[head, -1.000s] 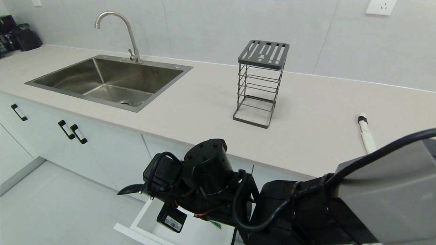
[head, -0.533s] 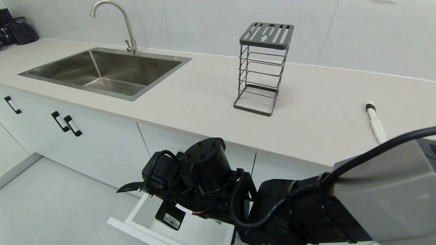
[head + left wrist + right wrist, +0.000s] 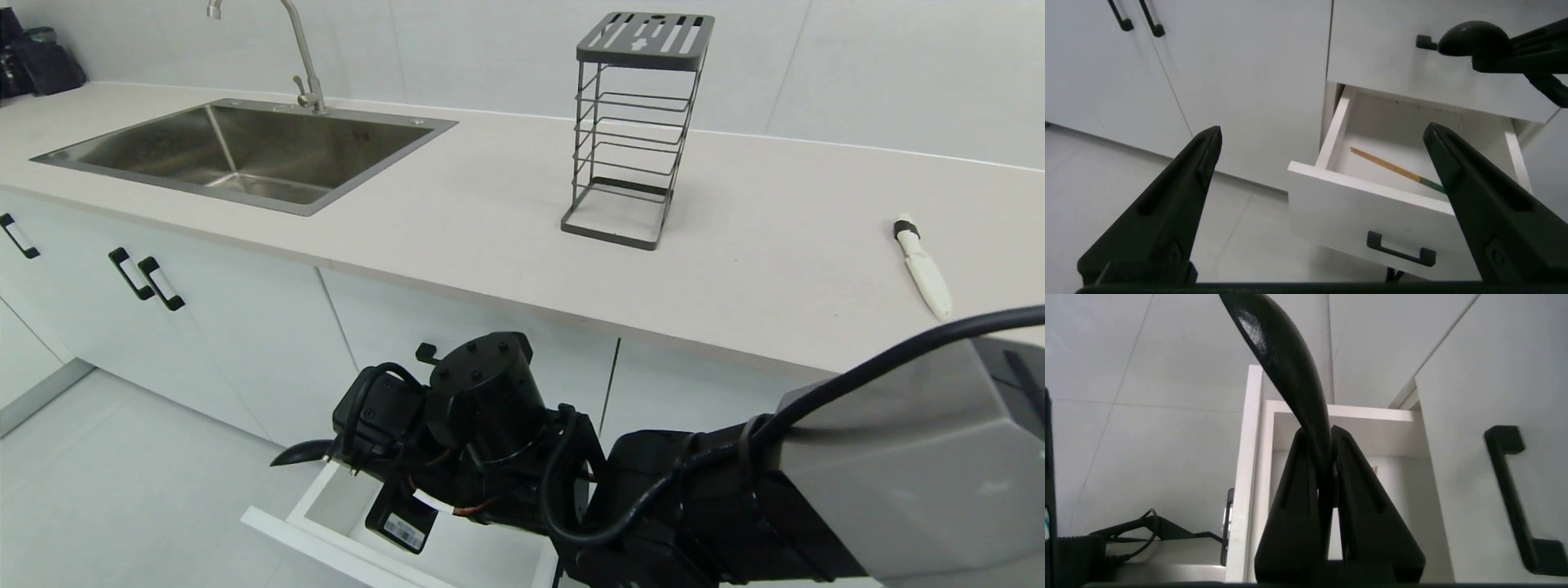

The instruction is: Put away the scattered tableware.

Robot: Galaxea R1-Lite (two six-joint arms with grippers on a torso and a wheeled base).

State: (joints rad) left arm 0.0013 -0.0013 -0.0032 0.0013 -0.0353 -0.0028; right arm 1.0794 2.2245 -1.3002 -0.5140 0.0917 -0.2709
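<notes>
My right gripper (image 3: 1327, 453) is shut on the handle of a black spoon (image 3: 1278, 355), held just above an open white drawer (image 3: 1315, 416). In the head view the spoon (image 3: 298, 452) sticks out to the left of the right wrist, over the drawer (image 3: 326, 523). A wooden chopstick with a green tip (image 3: 1396, 170) lies in the drawer (image 3: 1372, 196). My left gripper (image 3: 1323, 204) is open and holds nothing, in front of the drawer. From there the spoon bowl (image 3: 1470, 37) shows above the drawer. A white knife with a black band (image 3: 922, 265) lies on the counter at the right.
A dark wire knife rack (image 3: 633, 131) stands on the counter (image 3: 490, 204). A steel sink (image 3: 237, 151) with a faucet (image 3: 302, 57) is at the left. Cabinet doors with black handles (image 3: 147, 278) are below it.
The head camera has shifted, so the counter sits higher in the picture and more of the drawer shows. The right gripper still holds the spoon above the drawer.
</notes>
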